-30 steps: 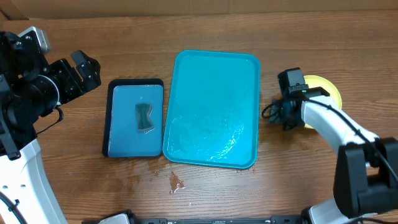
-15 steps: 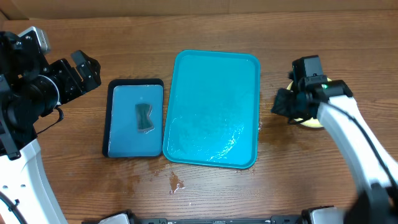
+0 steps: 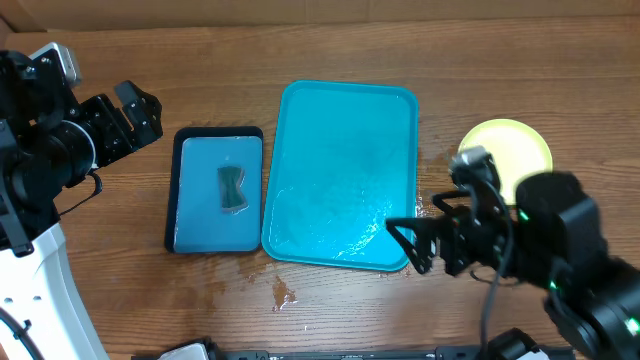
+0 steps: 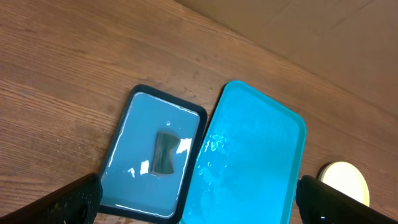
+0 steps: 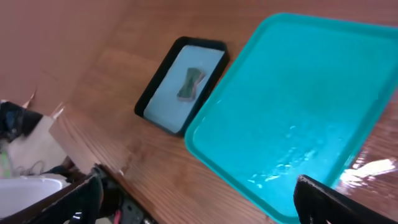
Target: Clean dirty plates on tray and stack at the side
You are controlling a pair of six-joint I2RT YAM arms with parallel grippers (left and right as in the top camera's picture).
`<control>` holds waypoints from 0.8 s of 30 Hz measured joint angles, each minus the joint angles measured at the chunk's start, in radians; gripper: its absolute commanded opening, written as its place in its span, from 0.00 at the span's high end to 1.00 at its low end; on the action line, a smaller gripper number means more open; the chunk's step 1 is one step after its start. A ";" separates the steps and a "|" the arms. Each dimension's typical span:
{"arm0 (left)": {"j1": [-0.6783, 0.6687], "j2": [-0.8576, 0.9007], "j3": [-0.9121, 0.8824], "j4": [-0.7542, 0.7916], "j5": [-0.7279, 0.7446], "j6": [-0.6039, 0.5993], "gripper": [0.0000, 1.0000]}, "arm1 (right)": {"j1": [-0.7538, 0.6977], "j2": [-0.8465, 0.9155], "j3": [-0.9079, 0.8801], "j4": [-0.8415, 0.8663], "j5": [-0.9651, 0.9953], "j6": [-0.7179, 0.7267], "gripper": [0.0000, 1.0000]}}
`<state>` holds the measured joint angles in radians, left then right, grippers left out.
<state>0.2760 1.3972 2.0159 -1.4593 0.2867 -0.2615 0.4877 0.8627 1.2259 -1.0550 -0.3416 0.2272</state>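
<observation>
The turquoise tray (image 3: 340, 175) lies in the middle of the table, wet, with only water on it. On the bare wood to its right rests a lime-yellow plate (image 3: 508, 150), also seen as the plate (image 4: 344, 180) at the left wrist view's edge. My right gripper (image 3: 408, 246) hangs open and raised over the tray's front right corner, apart from the plate and holding nothing; its view looks down on the tray (image 5: 298, 106). At the far left my left gripper (image 3: 143, 110) is open and holds nothing, high above the bare wood.
A smaller black-rimmed blue tray (image 3: 190, 215) with a dark sponge (image 3: 233, 188) lies just left of the turquoise tray. Water spots (image 3: 283, 294) mark the wood in front of the tray. Brown cardboard runs along the table's far edge.
My right gripper has opened, left the lime-yellow plate on the wood and moved up and forward to the tray's front right corner. The left arm has not moved.
</observation>
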 measured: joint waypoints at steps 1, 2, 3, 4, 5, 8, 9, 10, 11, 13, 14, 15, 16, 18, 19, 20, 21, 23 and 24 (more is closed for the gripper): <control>0.000 0.000 0.000 0.000 0.000 0.000 0.00 | 0.000 -0.029 0.000 -0.010 0.021 -0.003 0.00; 0.000 0.000 0.000 0.000 0.000 0.000 0.00 | 0.000 -0.047 0.000 -0.015 0.037 -0.005 0.00; 0.000 0.000 0.000 0.000 0.000 0.000 0.00 | 0.000 -0.079 0.000 -0.017 0.069 -0.006 0.01; 0.000 0.000 0.000 0.000 0.000 0.000 0.00 | 0.000 -0.108 0.000 -0.016 0.101 -0.008 0.01; 0.000 0.000 0.000 0.000 0.000 0.000 0.00 | 0.000 -0.132 0.000 -0.016 0.132 -0.011 0.00; 0.000 0.000 0.000 0.000 0.000 0.000 0.00 | -0.003 -0.218 -0.011 0.009 0.254 -0.015 0.00; 0.000 0.000 0.000 0.000 0.000 0.000 0.00 | -0.009 -0.245 -0.026 0.031 0.293 -0.016 0.01; 0.000 0.000 0.000 0.000 0.000 0.000 0.00 | -0.022 -0.270 -0.055 0.066 0.328 -0.017 0.00; 0.000 0.000 0.000 0.000 -0.001 0.000 0.00 | -0.037 -0.286 -0.082 0.088 0.351 -0.018 0.00; 0.000 0.000 0.000 0.000 -0.001 0.000 0.00 | -0.090 -0.324 -0.171 0.175 0.391 -0.018 0.00; 0.000 0.000 0.000 0.000 -0.001 0.000 0.00 | -0.126 -0.341 -0.229 0.221 0.399 -0.019 0.00; 0.000 0.000 0.000 0.000 -0.003 0.000 0.00 | -0.163 -0.360 -0.292 0.281 0.397 -0.018 0.00; 0.000 0.000 0.000 0.000 -0.003 0.000 0.00 | -0.196 -0.377 -0.349 0.339 0.390 -0.018 0.00; 0.000 0.000 0.000 0.000 -0.003 0.000 0.00 | -0.269 -0.425 -0.482 0.448 0.348 -0.018 0.00; 0.000 0.000 0.000 0.000 -0.003 0.000 0.00 | -0.304 -0.457 -0.550 0.494 0.322 -0.019 0.00; 0.000 0.000 0.000 0.000 -0.003 0.000 0.00 | -0.327 -0.483 -0.595 0.521 0.305 -0.018 0.00; 0.000 0.000 0.000 0.000 -0.003 0.000 0.00 | -0.364 -0.529 -0.664 0.553 0.283 -0.018 0.00; 0.000 0.000 0.000 0.000 -0.003 0.000 0.00 | -0.403 -0.583 -0.736 0.581 0.260 -0.018 0.00; 0.000 0.000 0.000 0.000 -0.003 0.000 0.00 | -0.425 -0.619 -0.780 0.594 0.249 -0.018 0.00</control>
<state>0.2760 1.3972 2.0159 -1.4593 0.2832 -0.2615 0.0628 0.2440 0.4461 -0.4614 -0.0925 0.2092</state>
